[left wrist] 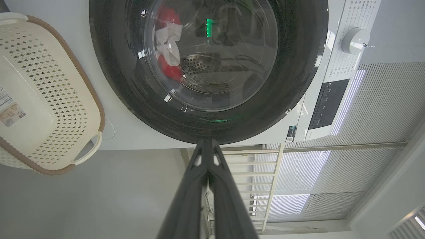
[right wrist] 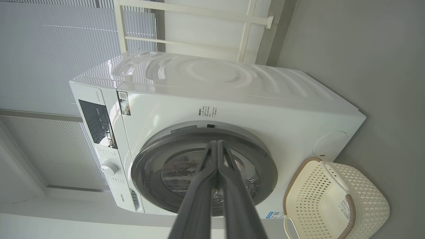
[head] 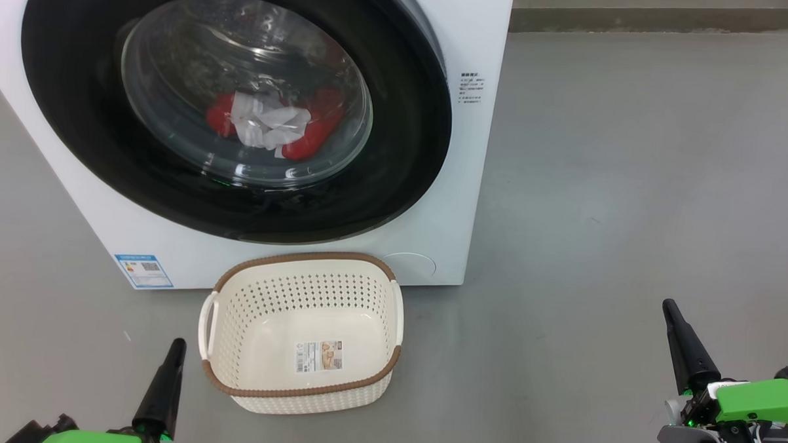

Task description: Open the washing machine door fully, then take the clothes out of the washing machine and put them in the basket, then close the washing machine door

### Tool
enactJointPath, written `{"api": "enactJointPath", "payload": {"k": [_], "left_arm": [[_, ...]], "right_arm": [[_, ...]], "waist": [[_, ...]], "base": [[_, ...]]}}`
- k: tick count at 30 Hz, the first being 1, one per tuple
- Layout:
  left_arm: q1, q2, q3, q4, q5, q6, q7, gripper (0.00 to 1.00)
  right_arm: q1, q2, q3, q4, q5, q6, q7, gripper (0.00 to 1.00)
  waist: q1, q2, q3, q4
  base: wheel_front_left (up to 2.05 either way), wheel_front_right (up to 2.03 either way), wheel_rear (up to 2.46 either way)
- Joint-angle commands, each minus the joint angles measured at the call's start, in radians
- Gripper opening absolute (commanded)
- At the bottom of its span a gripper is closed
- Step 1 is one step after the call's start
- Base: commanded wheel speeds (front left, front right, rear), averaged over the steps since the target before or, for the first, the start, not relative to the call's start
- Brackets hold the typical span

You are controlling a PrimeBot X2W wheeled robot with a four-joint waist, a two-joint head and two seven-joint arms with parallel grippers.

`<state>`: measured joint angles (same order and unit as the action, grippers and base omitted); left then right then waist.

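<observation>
Head view is centred on the washing machine door, which is seen slightly ajar, a little off the front of the washing machine, its wide black rim ringing the bulging glass window. Behind that glass the clothes are seen as a red and white heap lying low in the drum. A blue label sticker is stuck near the lower left corner of the white front. The basket is set upright on the grey floor just in front of the machine, below the door, with a paper label showing on its bottom. The left hand is held at the lower left, near the basket's left side but apart from it, its two dark fingers pressed together. The right hand is held at the lower right, well apart from the basket, and its fingers are likewise closed on each other. In both wrist views the closed fingers are pointed toward the door, and in the left wrist view a white knob is seen on the control panel beside the door.
</observation>
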<state>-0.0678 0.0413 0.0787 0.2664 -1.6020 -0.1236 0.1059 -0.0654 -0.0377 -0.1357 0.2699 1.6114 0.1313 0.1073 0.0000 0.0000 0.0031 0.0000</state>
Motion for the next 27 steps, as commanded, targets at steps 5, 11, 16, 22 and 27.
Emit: {"api": "enactJointPath", "payload": {"k": [5, 11, 16, 22, 27], "left_arm": [[-0.040, 0.009, 0.035, -0.022, -0.007, -0.007, 0.007, 0.00], [-0.040, 0.009, 0.035, -0.022, -0.007, -0.007, 0.007, 0.00], [-0.040, 0.009, 0.035, -0.022, -0.007, -0.007, 0.007, 0.00], [-0.040, 0.009, 0.035, -0.022, -0.007, -0.007, 0.007, 0.00], [-0.040, 0.009, 0.035, -0.022, -0.007, -0.007, 0.007, 0.00]], "right_arm": [[-0.042, -0.013, 0.022, -0.025, -0.002, -0.001, 0.006, 0.00], [-0.042, -0.013, 0.022, -0.025, -0.002, -0.001, 0.006, 0.00], [-0.042, -0.013, 0.022, -0.025, -0.002, -0.001, 0.006, 0.00], [-0.042, -0.013, 0.022, -0.025, -0.002, -0.001, 0.006, 0.00], [-0.042, -0.013, 0.022, -0.025, -0.002, -0.001, 0.006, 0.00]], "waist": [[0.0000, 0.0000, 0.000, 0.000], [0.0000, 0.0000, 0.000, 0.000], [0.0000, 0.0000, 0.000, 0.000], [0.0000, 0.0000, 0.000, 0.000], [0.0000, 0.0000, 0.000, 0.000]], "base": [[0.00, 0.00, 0.00], [0.00, 0.00, 0.00], [0.00, 0.00, 0.00], [0.00, 0.00, 0.00], [0.00, 0.00, 0.00]]}}
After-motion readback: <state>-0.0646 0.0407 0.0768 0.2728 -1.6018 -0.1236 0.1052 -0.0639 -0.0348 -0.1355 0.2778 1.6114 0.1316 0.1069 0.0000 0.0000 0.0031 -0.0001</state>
